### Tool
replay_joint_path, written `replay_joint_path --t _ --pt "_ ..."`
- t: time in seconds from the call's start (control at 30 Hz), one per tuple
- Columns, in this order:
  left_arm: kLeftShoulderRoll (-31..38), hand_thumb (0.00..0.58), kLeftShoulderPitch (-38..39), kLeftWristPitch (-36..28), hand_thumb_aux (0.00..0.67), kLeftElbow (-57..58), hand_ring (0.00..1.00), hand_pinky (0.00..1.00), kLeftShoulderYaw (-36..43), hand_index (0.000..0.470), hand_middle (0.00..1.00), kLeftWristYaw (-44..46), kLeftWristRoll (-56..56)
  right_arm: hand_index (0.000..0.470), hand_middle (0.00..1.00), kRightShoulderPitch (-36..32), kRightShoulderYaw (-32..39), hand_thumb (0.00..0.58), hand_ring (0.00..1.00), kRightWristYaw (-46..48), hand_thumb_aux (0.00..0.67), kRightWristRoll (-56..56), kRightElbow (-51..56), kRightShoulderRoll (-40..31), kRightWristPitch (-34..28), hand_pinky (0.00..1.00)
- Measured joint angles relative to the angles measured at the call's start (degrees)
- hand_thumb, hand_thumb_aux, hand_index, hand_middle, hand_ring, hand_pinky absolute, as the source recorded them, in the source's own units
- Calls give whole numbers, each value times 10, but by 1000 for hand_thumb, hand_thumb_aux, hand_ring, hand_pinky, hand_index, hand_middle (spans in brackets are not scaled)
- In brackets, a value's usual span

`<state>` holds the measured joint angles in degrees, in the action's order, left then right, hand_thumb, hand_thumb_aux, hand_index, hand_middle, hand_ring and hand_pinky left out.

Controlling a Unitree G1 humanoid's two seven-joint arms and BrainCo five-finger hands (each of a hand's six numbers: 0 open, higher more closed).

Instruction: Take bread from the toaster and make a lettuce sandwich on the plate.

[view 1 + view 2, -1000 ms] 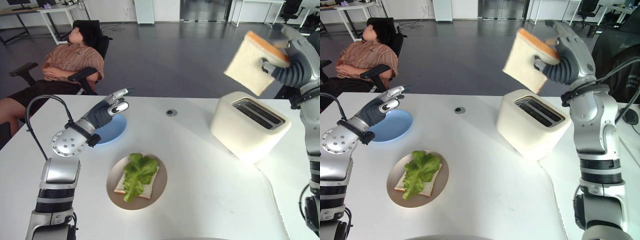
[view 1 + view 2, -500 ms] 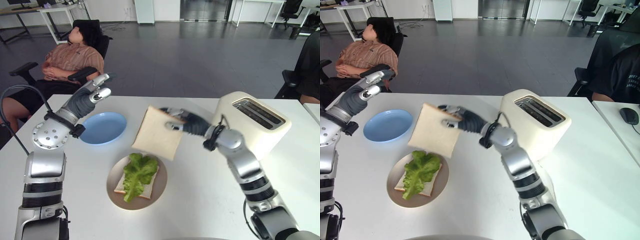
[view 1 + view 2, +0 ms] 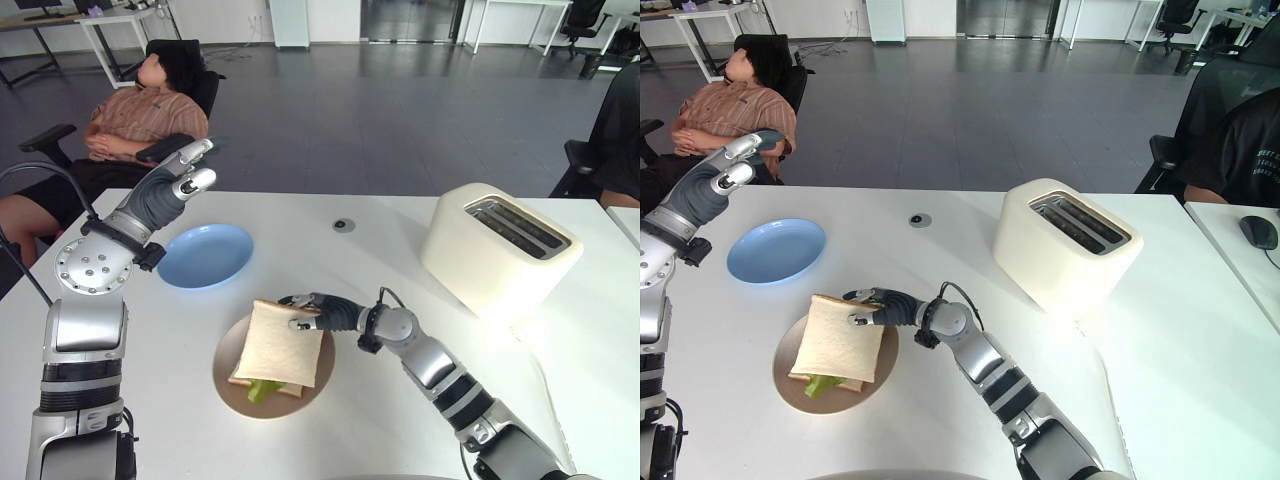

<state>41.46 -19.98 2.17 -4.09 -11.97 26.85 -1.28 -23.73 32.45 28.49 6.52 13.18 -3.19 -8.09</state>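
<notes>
Left eye view: the bread slice (image 3: 280,345) is laid over the lettuce (image 3: 262,390) on the plate (image 3: 322,376), its far corner pinched by the right hand (image 3: 326,310). The left hand (image 3: 165,190) is held raised, empty, fingers extended

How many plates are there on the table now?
2. A blue plate lies bare at the left rear of the table; a beige plate in front of it, nearer the robot, bears the lettuce sandwich. No other seems hidden.

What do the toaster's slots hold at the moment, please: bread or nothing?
Apparently empty: both slots of the toaster show dark, with no slice standing above the top. Their depths are hidden.
</notes>
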Motion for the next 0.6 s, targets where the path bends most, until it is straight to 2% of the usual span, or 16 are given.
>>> replay_joint_path --t 0.1,0.23,0.33,0.43,0.47,0.6 --pt "3 0 12 -20 0 -46 0 0 3 0 0 28 23 470 0 -9 4 580 0 -8 670 17 33 8 35 0" --pt "9 0 41 -12 0 -121 0 0 36 0 0 136 105 470 0 -14 2 580 0 -19 670 30 64 17 64 0" --pt "31 0 123 0 0 -174 0 0 80 0 0 246 166 470 0 -16 -1 580 0 -21 670 34 76 22 74 0" --pt "73 0 221 -17 0 -210 0 0 132 0 0 347 205 470 0 -18 -5 580 0 -22 670 36 84 23 79 0" --pt "79 0 245 -24 0 -211 0 0 151 0 0 364 204 470 0 -18 -6 580 0 -22 670 36 86 22 80 0" --pt "80 0 242 -9 0 -172 0 0 189 0 0 361 143 470 0 -18 -9 580 0 -17 670 38 87 22 82 0"
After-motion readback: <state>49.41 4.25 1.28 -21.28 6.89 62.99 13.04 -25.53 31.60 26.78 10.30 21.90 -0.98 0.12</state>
